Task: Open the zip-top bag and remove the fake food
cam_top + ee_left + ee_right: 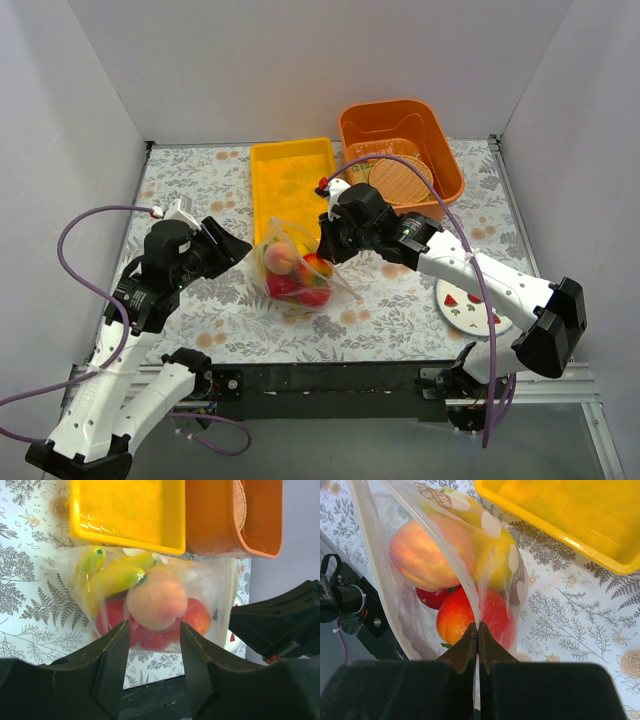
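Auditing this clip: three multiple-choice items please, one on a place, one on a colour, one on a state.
1. The zip-top bag lies: A on the table in front of the yellow tray; B in that tray; C off the table.
2. The bin holding the woven disc is: A blue; B green; C orange.
3. The right tool is: A open; B shut on the bag's plastic; C shut on nothing.
Answers: 1 A, it rests on the table at the tray's near edge; 2 C, orange walls; 3 B, plastic pinched between its tips.
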Tool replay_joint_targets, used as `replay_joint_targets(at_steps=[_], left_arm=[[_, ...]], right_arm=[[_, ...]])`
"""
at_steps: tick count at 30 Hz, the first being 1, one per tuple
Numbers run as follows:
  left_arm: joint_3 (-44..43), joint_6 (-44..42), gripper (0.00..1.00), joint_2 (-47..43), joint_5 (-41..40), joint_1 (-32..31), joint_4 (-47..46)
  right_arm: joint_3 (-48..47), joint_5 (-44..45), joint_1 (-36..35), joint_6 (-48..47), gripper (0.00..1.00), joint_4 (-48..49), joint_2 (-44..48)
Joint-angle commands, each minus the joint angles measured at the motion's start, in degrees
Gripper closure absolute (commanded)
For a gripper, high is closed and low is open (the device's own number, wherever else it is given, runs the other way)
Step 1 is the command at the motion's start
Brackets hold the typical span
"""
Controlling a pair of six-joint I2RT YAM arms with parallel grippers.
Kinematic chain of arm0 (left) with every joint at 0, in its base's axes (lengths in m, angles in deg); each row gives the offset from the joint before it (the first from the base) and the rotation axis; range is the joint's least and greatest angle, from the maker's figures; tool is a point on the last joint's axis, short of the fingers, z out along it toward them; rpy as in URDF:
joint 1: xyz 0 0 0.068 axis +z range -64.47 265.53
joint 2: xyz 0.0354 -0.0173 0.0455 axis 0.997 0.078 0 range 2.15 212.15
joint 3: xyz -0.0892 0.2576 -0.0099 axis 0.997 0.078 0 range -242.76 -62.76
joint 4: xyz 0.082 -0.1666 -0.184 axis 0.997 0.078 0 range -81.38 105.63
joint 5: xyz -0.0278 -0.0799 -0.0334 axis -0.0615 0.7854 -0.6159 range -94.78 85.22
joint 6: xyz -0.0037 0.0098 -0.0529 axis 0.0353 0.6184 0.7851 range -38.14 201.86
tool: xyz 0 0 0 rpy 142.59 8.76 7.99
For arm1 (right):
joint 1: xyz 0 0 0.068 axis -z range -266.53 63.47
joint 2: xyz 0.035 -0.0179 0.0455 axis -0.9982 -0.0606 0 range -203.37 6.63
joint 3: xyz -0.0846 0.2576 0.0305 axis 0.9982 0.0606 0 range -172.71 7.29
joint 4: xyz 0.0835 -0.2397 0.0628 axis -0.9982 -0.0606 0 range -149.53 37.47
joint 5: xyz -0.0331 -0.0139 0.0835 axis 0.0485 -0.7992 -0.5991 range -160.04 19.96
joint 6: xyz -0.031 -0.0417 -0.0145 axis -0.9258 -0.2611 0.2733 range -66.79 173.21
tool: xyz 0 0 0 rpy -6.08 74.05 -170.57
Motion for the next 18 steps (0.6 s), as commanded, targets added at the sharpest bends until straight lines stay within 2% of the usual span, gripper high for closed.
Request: replay_joint_targets(at_steps=[1, 6, 9, 13, 18], left_arm=[[-3.92, 0.76, 0.57, -0.35, 1.6, -0.47, 5.3], [-4.63, 1.55, 0.58, 2.55, 2.14, -2.92, 3.99], [-6.03, 3.66, 0.58, 5.62, -0.32, -8.72, 3.54], [-9.02, 7.17, 0.57, 9.67, -9.43, -20.38, 3.81], [-12.8, 12.35, 0.55, 13.54, -17.54, -30.51, 6.0]], right_arm=[[-2.69, 1.45, -0.29, 1.17, 0.99, 1.22, -0.29], [-2.52, 1.36, -0.38, 1.87, 0.99, 1.92, 0.5], [-2.96, 1.27, -0.47, 1.97, 0.99, 1.84, 0.94], [-3.4, 1.27, -0.55, 1.96, 0.99, 1.57, 0.94], [-2.69, 0.92, -0.55, 2.05, 0.99, 1.84, 1.29]])
